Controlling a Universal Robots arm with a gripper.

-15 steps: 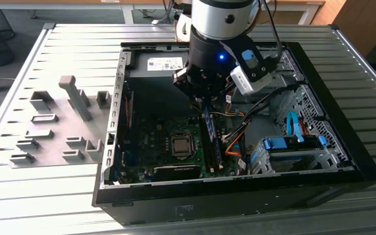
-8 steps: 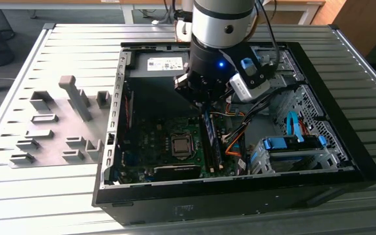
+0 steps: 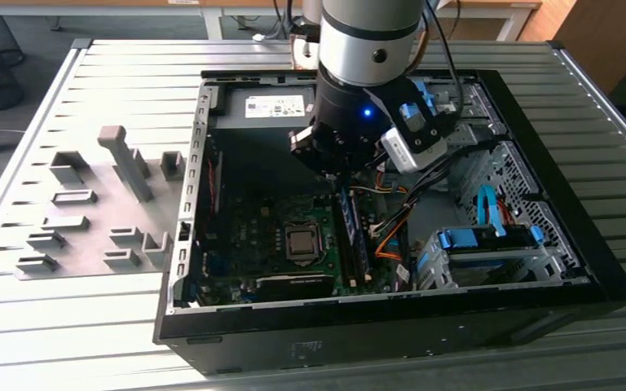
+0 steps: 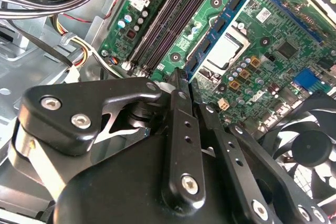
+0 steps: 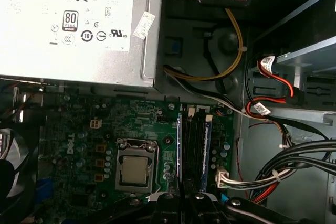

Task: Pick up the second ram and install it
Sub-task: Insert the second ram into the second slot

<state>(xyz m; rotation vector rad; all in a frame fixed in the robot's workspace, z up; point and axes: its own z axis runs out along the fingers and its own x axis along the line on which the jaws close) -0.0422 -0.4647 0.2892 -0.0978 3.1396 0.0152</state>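
The second ram [image 4: 223,27] is a thin green-blue strip with black chips. It is held on edge in my gripper, above the board, and also shows in the first wrist view [image 5: 179,150] and the exterior view [image 3: 354,236]. My gripper [image 4: 181,77] is low inside the open computer case [image 3: 574,269]. Its dark fingers [image 4: 178,108] are drawn together with the end of the strip between them. The fingertips hang right at the end of the strip that lies toward the power supply [image 3: 275,106]. The gripper [image 5: 186,184] lines up with the black slots [image 5: 195,150].
Cable bundles [image 5: 283,166] run beside the slots and toward the drive cage [image 3: 487,244]. A black fan [image 4: 310,140] sits past the socket. Grey plastic holder blocks [image 3: 95,204] stand on the slatted table at the exterior view's left.
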